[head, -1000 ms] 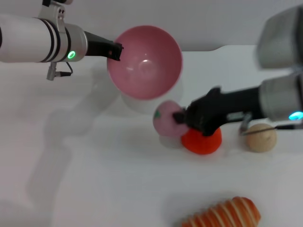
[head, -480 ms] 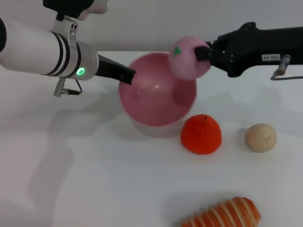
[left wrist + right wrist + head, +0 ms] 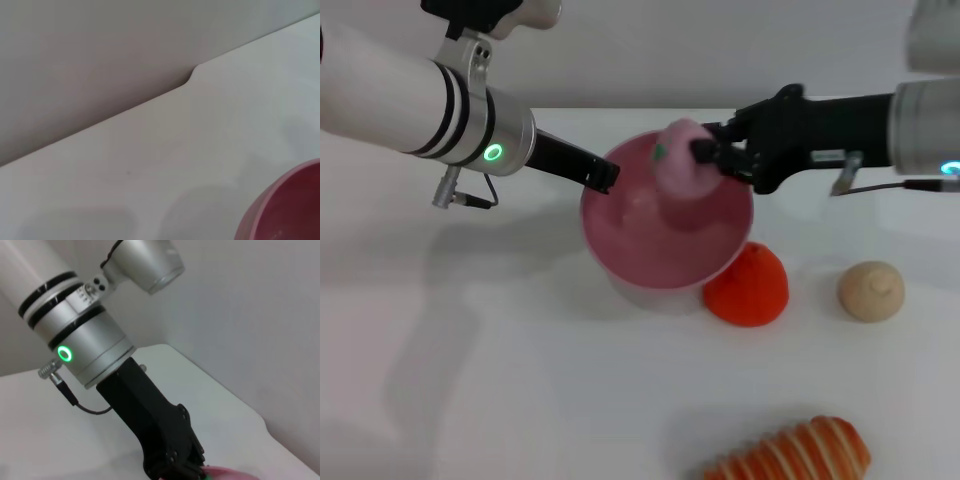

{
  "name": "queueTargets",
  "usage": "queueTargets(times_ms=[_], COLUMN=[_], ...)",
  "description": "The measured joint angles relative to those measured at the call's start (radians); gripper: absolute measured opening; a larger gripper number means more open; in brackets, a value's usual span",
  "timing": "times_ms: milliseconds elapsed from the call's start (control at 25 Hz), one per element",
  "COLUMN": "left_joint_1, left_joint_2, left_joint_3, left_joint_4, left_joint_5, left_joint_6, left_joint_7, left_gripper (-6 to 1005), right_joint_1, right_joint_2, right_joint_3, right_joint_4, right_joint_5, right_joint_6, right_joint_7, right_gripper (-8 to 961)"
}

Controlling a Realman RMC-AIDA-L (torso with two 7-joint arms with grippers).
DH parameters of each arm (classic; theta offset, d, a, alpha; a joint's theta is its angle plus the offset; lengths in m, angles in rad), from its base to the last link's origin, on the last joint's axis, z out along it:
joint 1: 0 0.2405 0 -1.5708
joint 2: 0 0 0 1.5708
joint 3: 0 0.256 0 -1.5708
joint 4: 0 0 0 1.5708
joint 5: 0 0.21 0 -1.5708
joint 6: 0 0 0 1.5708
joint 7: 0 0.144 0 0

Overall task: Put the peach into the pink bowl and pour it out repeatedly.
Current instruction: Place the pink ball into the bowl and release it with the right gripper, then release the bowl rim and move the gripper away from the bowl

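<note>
Peach (image 3: pixel 680 165) pinched in right claw (image 3: pixel 704 154), hanging just over the open mouth of pink bowl (image 3: pixel 665 240), toward its far side; green leaf mark facing the left side. Black fingers (image 3: pixel 720 160) of the right claw pressed into the soft fruit from the right, arm reaching in from the right edge of the head view.

Pink bowl gripped at its left rim by left claw (image 3: pixel 603 176), fingers clamped on the rim, bowl tilted a little with its opening facing up and toward the camera. Looks lifted slightly off the white table (image 3: pixel 500 380), a pale shadow beneath it. Rim of the bowl also showing at a corner of the left wrist view (image 3: pixel 285 207), with bare table and grey wall behind. Left claw (image 3: pixel 172 455) seen in the right wrist view as a black body below a silver wrist with a green ring light.

Orange-red fruit (image 3: pixel 747 287) sitting on the table just beside the bowl's near right side, partly tucked under its edge. Beige ball (image 3: pixel 870 291) farther right, apart from it. Striped orange-and-white toy (image 3: pixel 795 452) lying near the front edge.
</note>
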Motion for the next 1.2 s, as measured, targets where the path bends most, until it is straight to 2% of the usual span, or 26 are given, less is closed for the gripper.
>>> queueTargets(times_ms=[360, 480, 600, 680, 720, 760, 800, 880, 960, 1000, 1040, 1200], left_joint_1=[0.001, 0.001, 0.001, 0.001, 0.003, 0.005, 0.009, 0.011, 0.015, 0.017, 0.019, 0.035], left_joint_2=[0.003, 0.003, 0.002, 0.002, 0.002, 0.002, 0.002, 0.001, 0.0, 0.0, -0.001, -0.002], left_joint_3=[-0.001, -0.001, -0.001, -0.001, -0.001, -0.001, -0.001, 0.0, 0.002, 0.005, 0.008, 0.014], left_joint_4=[-0.005, -0.008, -0.011, -0.011, -0.011, -0.011, -0.012, -0.016, -0.022, -0.024, -0.025, -0.025], left_joint_5=[-0.014, -0.014, -0.014, -0.015, -0.015, -0.015, -0.015, -0.015, -0.015, -0.014, -0.015, -0.036], left_joint_6=[0.006, 0.01, 0.011, 0.011, 0.011, 0.011, 0.012, 0.015, 0.022, 0.028, 0.032, 0.061], left_joint_7=[0.0, 0.001, 0.002, 0.003, 0.003, 0.003, 0.003, 0.004, 0.005, 0.005, 0.005, 0.007], left_gripper=[101, 101, 101, 101, 101, 102, 102, 102, 102, 102, 102, 102], right_joint_1=[-0.002, -0.013, -0.041, -0.078, -0.126, -0.15, -0.15, -0.198, -0.221, -0.224, -0.224, -0.212], right_joint_2=[0.002, 0.001, 0.0, -0.001, -0.002, -0.002, -0.002, -0.004, -0.007, -0.007, -0.007, -0.005], right_joint_3=[-0.029, -0.022, 0.006, 0.042, 0.073, 0.085, 0.085, 0.111, 0.153, 0.221, 0.221, 0.341], right_joint_4=[-0.006, -0.022, -0.039, -0.045, -0.037, -0.022, -0.022, 0.037, 0.124, 0.254, 0.254, 0.51], right_joint_5=[0.005, 0.023, 0.105, 0.225, 0.385, 0.476, 0.476, 0.682, 0.85, 1.003, 1.003, 1.228], right_joint_6=[0.047, 0.048, 0.048, 0.043, 0.039, 0.035, 0.035, 0.008, -0.049, -0.131, -0.131, -0.291], right_joint_7=[-0.013, -0.021, -0.075, -0.161, -0.273, -0.347, -0.347, -0.509, -0.66, -0.816, -0.816, -1.074], right_gripper=[178, 406, 493, 551, 551, 551, 551, 551, 551, 551, 551, 551])
